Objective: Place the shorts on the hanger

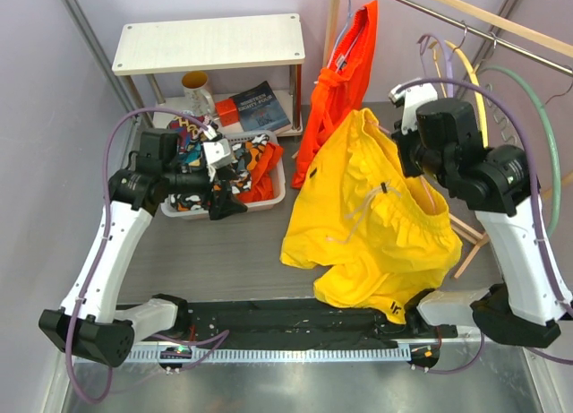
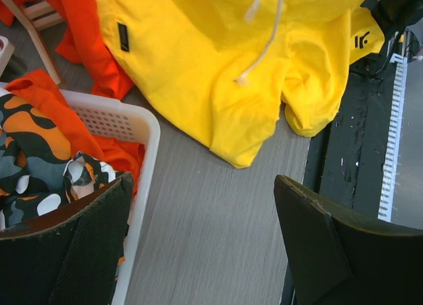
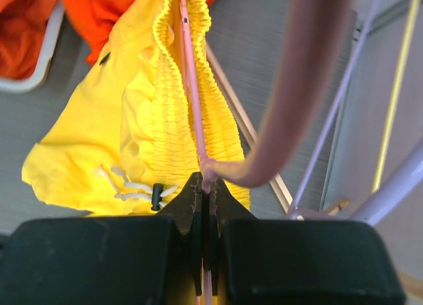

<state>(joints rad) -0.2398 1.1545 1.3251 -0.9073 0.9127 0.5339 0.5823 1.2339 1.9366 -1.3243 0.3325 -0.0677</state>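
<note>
The bright yellow shorts (image 1: 376,216) hang crumpled from the right gripper, and their lower part rests on the table. In the right wrist view the elastic waistband of the shorts (image 3: 165,120) is gathered along the thin pink hanger (image 3: 192,87). My right gripper (image 3: 207,182) is shut on that hanger where its bar meets the hook. My left gripper (image 2: 201,186) is open and empty above the white basket (image 2: 142,120). In the top view the left gripper (image 1: 224,184) is over the middle of the basket's front edge.
The basket (image 1: 269,202) holds patterned cloth (image 2: 39,159) and orange cloth. An orange garment (image 1: 345,73) hangs behind the shorts. A rail at back right carries a lilac hanger (image 1: 439,59) and a yellow hanger (image 1: 474,81). A white shelf (image 1: 210,41), a mug (image 1: 197,89) and a book (image 1: 264,104) stand at the back.
</note>
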